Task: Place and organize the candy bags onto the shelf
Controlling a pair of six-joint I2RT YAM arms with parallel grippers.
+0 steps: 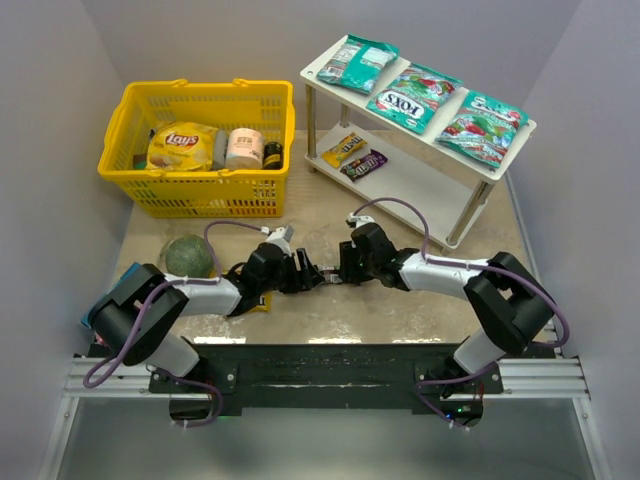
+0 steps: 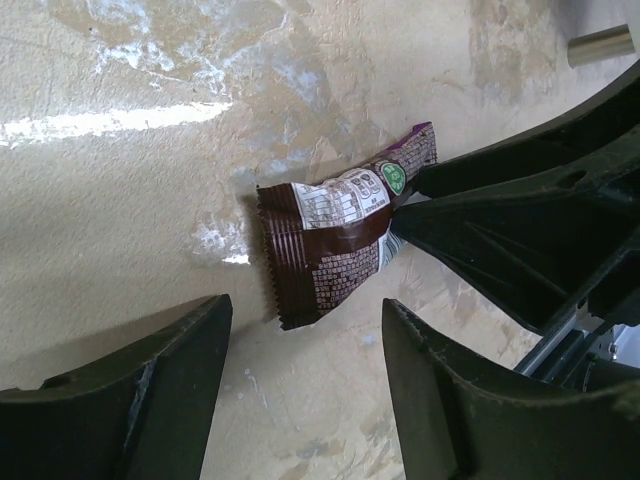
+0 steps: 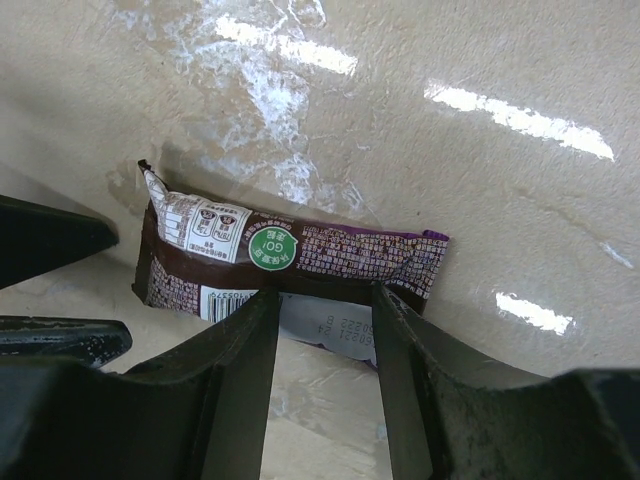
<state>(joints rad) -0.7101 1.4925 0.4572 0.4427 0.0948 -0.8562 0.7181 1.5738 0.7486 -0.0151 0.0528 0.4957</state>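
A small brown and purple candy packet (image 2: 325,240) lies on the table between my two grippers, also in the right wrist view (image 3: 300,250). My left gripper (image 2: 305,310) is open and empty, with the packet just ahead of its tips. My right gripper (image 3: 325,295) is partly closed, its tips touching the packet's near edge and a white flap showing in the gap. Both grippers, left (image 1: 310,278) and right (image 1: 337,272), meet at the table's middle. Three teal bags (image 1: 413,97) lie on the white shelf's (image 1: 430,180) top board. A yellow packet (image 1: 343,148) and a purple one (image 1: 364,163) lie on the lower board.
A yellow basket (image 1: 200,195) at back left holds a Lay's bag (image 1: 181,146) and jars. A green ball (image 1: 188,256) sits beside the left arm. A yellow scrap (image 1: 262,304) peeks from under that arm. A blue item (image 1: 88,316) lies at far left.
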